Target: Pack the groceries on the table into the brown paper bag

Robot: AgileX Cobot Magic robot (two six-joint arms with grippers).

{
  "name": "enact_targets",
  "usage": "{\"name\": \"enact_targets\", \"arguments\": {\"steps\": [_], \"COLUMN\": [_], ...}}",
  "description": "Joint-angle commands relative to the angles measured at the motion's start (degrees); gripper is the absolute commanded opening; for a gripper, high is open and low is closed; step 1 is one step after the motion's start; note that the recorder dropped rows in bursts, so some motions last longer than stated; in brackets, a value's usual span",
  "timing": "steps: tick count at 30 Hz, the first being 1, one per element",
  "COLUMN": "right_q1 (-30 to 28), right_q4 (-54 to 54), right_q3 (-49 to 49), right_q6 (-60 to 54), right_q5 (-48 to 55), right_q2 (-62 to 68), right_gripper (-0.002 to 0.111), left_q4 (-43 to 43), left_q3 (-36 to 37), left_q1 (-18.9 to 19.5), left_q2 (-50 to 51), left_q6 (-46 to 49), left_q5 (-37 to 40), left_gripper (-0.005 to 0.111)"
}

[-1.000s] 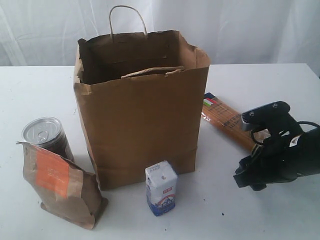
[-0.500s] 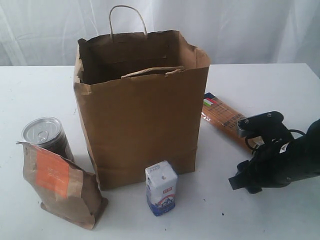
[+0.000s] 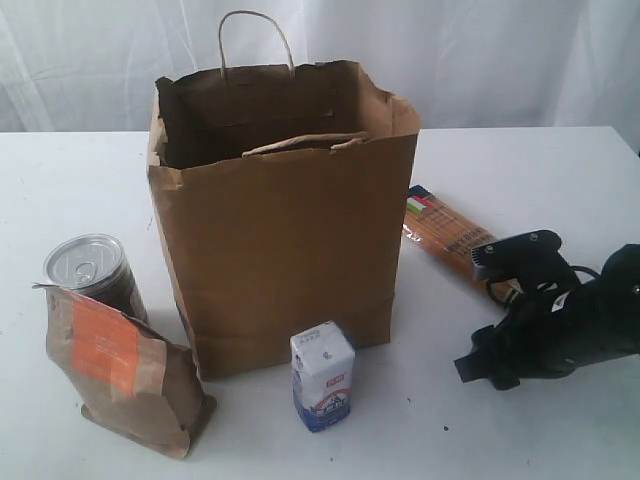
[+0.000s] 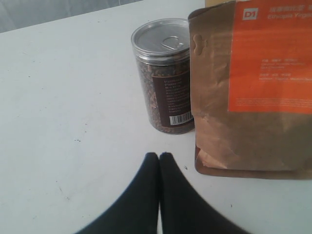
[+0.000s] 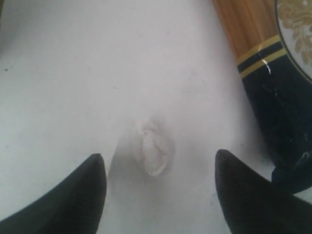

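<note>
The brown paper bag [image 3: 280, 215] stands open in the middle of the table [image 3: 80, 180]. Left of it, the silver-topped can [image 3: 88, 268] stands behind the kraft pouch [image 3: 120, 365] with its orange label. The white-blue carton [image 3: 322, 375] stands in front of the bag. The spaghetti packet [image 3: 445, 235] lies right of the bag, its near end hidden behind my right arm [image 3: 560, 325]. My right gripper [image 5: 158, 155] hangs open just above the tabletop beside the packet's dark blue end [image 5: 278, 97], holding nothing. My left gripper [image 4: 159, 155] is shut and empty, close to the can [image 4: 163, 73] and pouch [image 4: 248, 92].
A small white crumpled lump [image 5: 153, 146] lies on the table under the right jaws. White curtains [image 3: 480, 50] hang behind the table. The bag's twisted handle [image 3: 255, 35] sticks up at the back.
My right arm has sunk lower and shifted a little left, nearer the table beside the spaghetti packet. The groceries and the bag have not moved.
</note>
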Motion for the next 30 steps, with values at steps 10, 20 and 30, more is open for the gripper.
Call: {"name": "enact_targets", "arguments": {"steps": [10,20,30], "right_q1": [3.4,3.4,3.4], "right_q4": [0.1,0.1,0.1], "right_q3": [-0.1,-0.1,-0.1], "right_q6": [1.4,5.8,6.0], "right_q5": [-1.4,3.3,6.0], "right_q2": [4.2,4.4,-1.0], "right_gripper": [0.058,0.025,0.000], "left_q4": [-0.2,-0.2,-0.2], "left_q3": [0.2,0.2,0.2], "left_q1": [0.2,0.2,0.2], "left_q2": [-0.2,-0.2,-0.2], "left_q6": [0.0,0.0,0.0], "left_q5": [-0.1,-0.1,-0.1], "left_gripper": [0.000,0.000,0.000]}}
